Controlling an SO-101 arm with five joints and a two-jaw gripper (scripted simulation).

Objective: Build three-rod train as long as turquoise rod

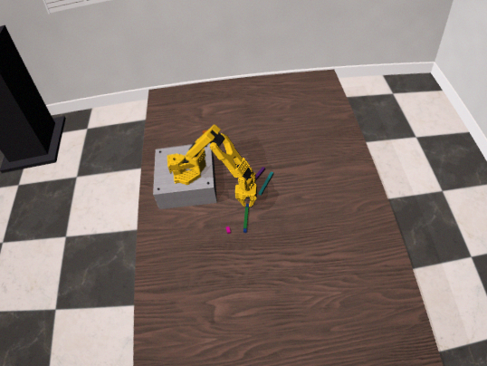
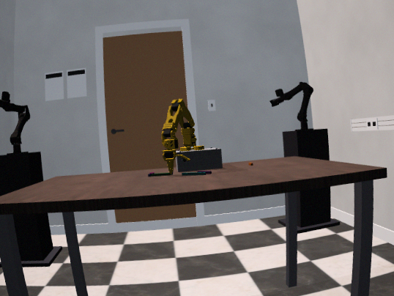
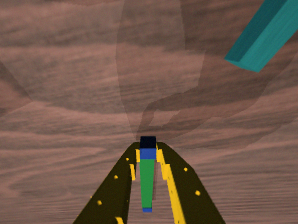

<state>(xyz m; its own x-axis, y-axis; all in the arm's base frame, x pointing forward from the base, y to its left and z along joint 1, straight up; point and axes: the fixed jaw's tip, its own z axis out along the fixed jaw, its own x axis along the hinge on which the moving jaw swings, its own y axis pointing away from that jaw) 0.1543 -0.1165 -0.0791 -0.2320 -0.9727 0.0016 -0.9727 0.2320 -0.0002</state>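
Observation:
My gripper (image 1: 247,203) points down at the table, shut on a small blue rod (image 3: 147,150). The blue rod sits at the near end of a green rod (image 1: 246,218), in line with it. The green rod lies flat and runs away from the base; it also shows between my fingers in the wrist view (image 3: 146,182). A second blue rod (image 1: 244,230) lies at the green rod's far end. The turquoise rod (image 1: 266,182) lies flat to the right of my gripper and also shows in the wrist view (image 3: 265,35). A magenta rod (image 1: 228,229) lies apart to the left.
A purple rod (image 1: 260,172) lies beside the turquoise rod, partly hidden by the arm. The grey base block (image 1: 185,182) stands left of the rods. A small orange piece (image 2: 250,163) lies farther off on the table.

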